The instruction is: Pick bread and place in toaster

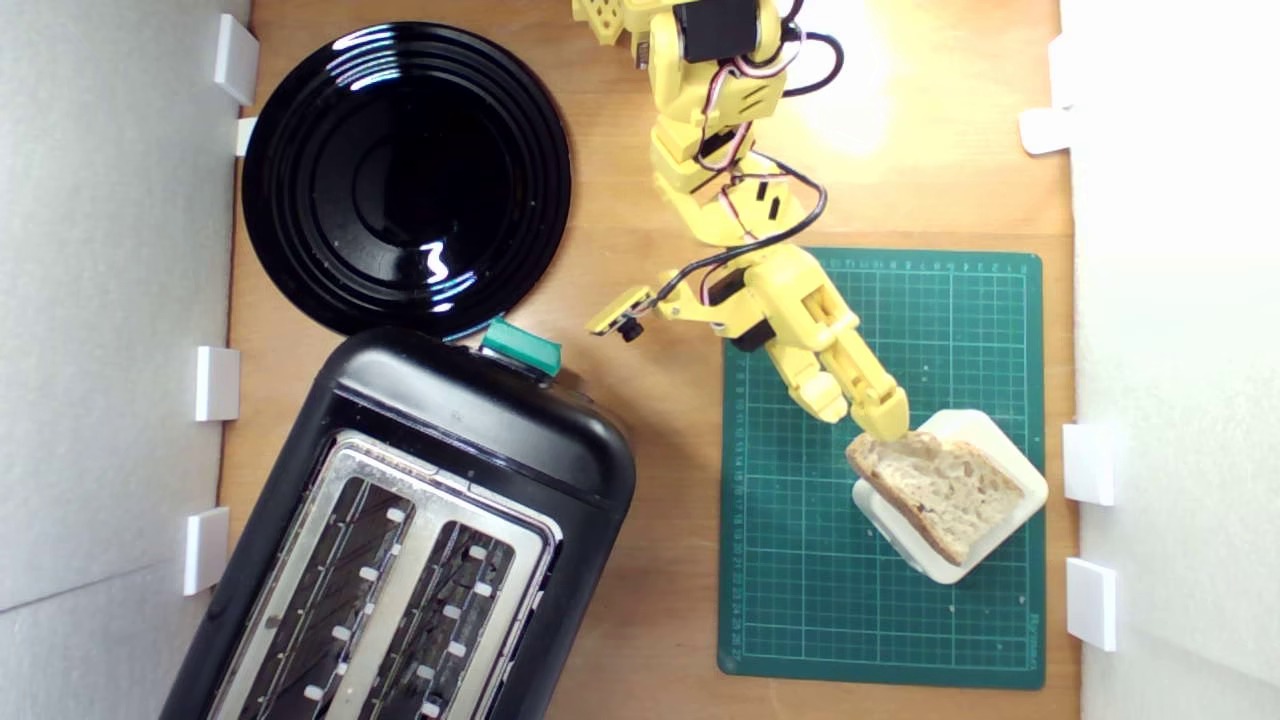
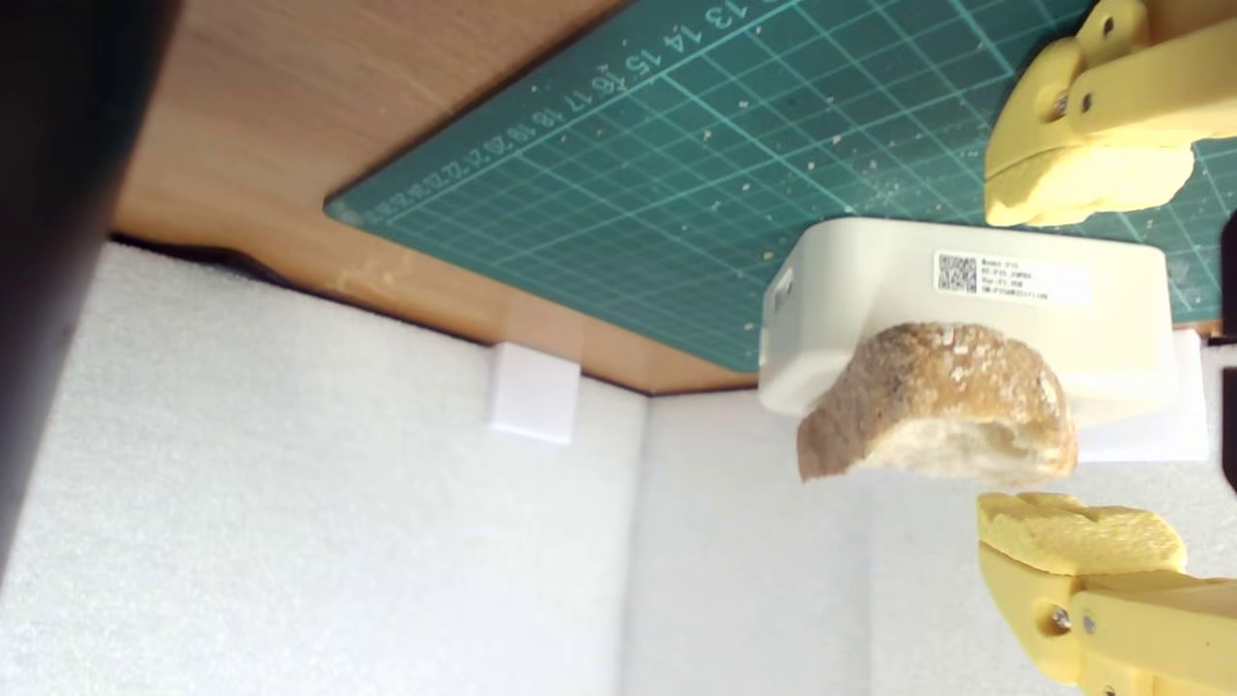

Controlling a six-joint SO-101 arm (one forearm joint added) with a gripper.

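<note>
Hovering with gripper [image 2: 1082, 362] spread wide, one fingertip [image 2: 1087, 184] either side of bread [image 2: 937, 406], lying just ahead on cream block [image 2: 976, 280].

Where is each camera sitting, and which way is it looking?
Exterior view: it hangs above the table, looking straight down on the toaster, black plate, green mat and part of the yellow arm.
Wrist view: it rides on the arm's wrist, looking out between the open gripper toward the bread on the cream block; only the two yellow fingers show.
Both views share the bread, cream block, mat and gripper.
</note>
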